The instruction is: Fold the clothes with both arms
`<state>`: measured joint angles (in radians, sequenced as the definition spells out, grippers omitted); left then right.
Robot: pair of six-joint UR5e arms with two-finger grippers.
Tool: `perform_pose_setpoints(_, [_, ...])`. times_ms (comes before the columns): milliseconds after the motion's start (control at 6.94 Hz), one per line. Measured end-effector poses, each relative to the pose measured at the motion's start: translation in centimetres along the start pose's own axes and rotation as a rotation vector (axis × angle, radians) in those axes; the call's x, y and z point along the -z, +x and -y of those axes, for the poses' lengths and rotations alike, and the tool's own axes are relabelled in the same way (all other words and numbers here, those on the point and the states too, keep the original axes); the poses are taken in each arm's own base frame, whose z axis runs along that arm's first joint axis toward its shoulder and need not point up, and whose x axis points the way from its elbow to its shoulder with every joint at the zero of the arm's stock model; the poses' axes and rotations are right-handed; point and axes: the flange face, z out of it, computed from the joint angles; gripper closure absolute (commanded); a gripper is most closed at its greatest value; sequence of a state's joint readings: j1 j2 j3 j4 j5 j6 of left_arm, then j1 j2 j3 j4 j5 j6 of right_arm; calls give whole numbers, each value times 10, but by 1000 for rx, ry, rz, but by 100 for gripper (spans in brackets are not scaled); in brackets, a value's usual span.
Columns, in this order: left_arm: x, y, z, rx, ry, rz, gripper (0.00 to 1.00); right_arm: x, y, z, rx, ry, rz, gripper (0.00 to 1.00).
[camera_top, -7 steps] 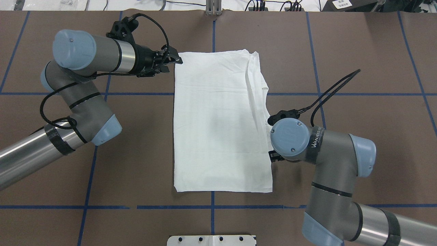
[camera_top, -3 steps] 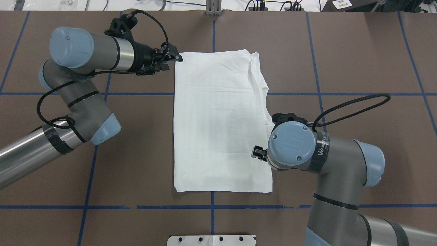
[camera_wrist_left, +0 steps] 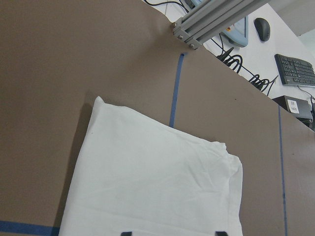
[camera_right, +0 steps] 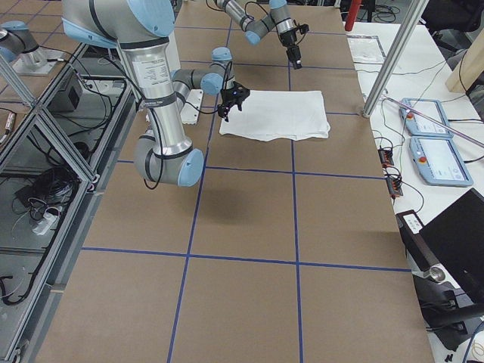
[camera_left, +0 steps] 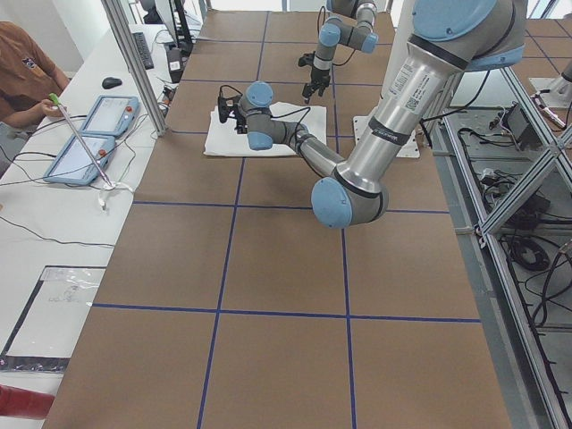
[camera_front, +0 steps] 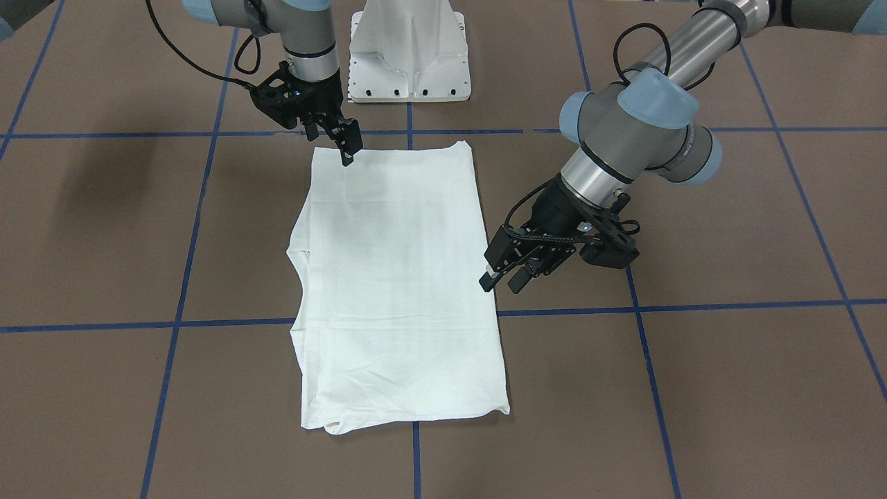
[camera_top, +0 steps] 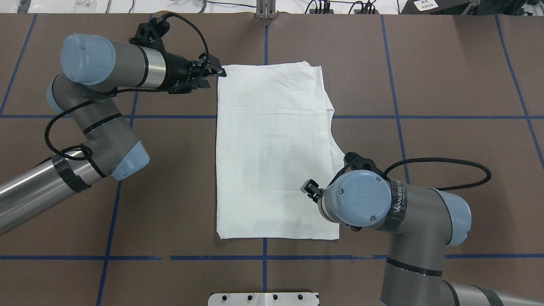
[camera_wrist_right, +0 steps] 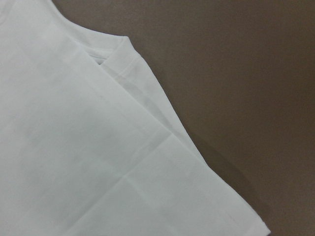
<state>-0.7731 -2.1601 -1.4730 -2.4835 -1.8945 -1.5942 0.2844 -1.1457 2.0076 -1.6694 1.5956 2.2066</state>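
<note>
The white T-shirt (camera_top: 272, 148) lies folded into a long rectangle on the brown table; it also shows in the front view (camera_front: 395, 277). Its text and label are hidden. My left gripper (camera_top: 216, 79) is open and empty, held just off the shirt's left edge near the far corner; it also shows in the front view (camera_front: 502, 283). The left wrist view shows the shirt's far end (camera_wrist_left: 157, 187) below it. My right gripper (camera_front: 348, 147) is open, empty and points down over the shirt's near right part. From overhead it (camera_top: 309, 188) is mostly hidden by its wrist.
The white pedestal base (camera_front: 409, 48) stands at the table's near edge. Blue tape lines (camera_top: 263, 257) cross the table. An operator (camera_left: 22, 71) and tablets (camera_left: 89, 134) are at the far side, behind an aluminium post (camera_right: 393, 53).
My right arm has swung toward the near end and inward over the shirt's right edge, its cable trailing right. My left gripper has shifted only slightly.
</note>
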Motion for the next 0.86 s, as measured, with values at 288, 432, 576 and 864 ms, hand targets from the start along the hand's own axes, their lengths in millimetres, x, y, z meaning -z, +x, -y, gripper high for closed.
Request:
perform_pose_setpoints(288, [1, 0, 0, 1, 1, -2, 35, -12, 16, -17, -175, 9, 4, 0])
perform_pose_setpoints(432, [2, 0, 0, 2, 2, -3, 35, -17, 20, -23, -216, 13, 9, 0])
perform_pose_setpoints(576, [1, -1, -1, 2, 2, -1, 35, -25, 23, -25, -230, 23, 2, 1])
perform_pose_setpoints(864, [0, -2, -2, 2, 3, 0, 35, -40, 28, -25, -226, 43, -17, 6])
